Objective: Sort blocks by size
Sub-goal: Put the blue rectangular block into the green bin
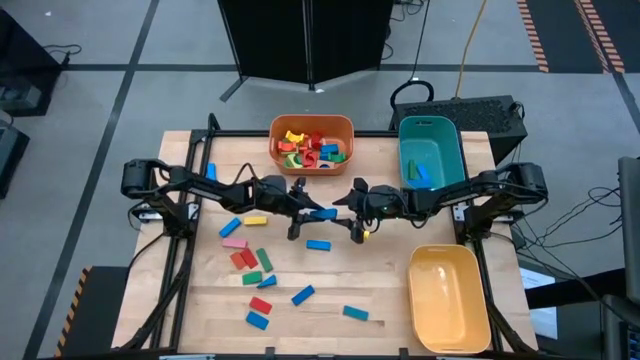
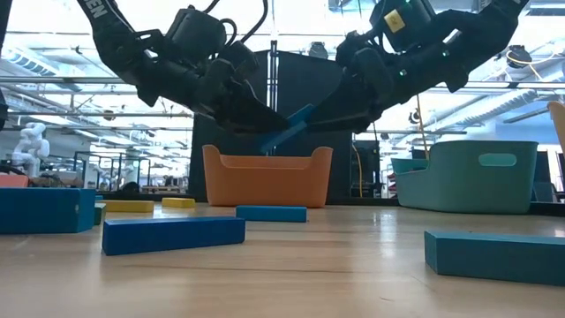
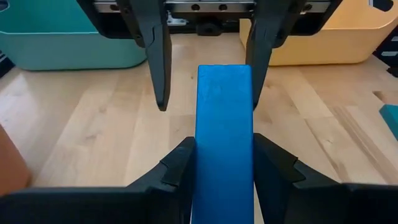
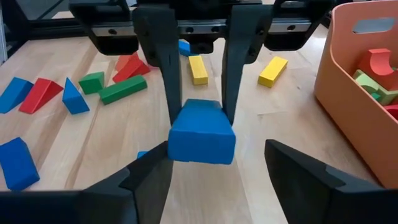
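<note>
A long blue block point(image 1: 324, 213) hangs over the middle of the table between my two grippers. My left gripper point(image 1: 312, 210) comes from the table's left and is shut on it. My right gripper point(image 4: 216, 149) faces it from the right, open, its fingers standing on either side of the block's free end point(image 4: 202, 134). Several loose blocks point(image 1: 250, 260) in red, green, blue, yellow and pink lie flat on the table's left and near part. My left gripper pinches the blue block's two long sides point(image 3: 202, 168) between its two fingers, near one end. The fingers come from the table's left, slanting slightly down, and lie along the block, which sticks out ahead of them. The block point(image 2: 287, 128) is tilted and clear of the table. My right gripper: one finger point(image 3: 261, 62) stands close against the block's side, and I cannot tell whether it touches.
An orange bin point(image 1: 275, 140) with mixed blocks stands at the far middle. A teal bin point(image 1: 405, 150) holding a few blocks stands at the far right. A yellow bin point(image 1: 415, 290) sits at the near right. Bare wood lies between the loose blocks and the yellow bin.
</note>
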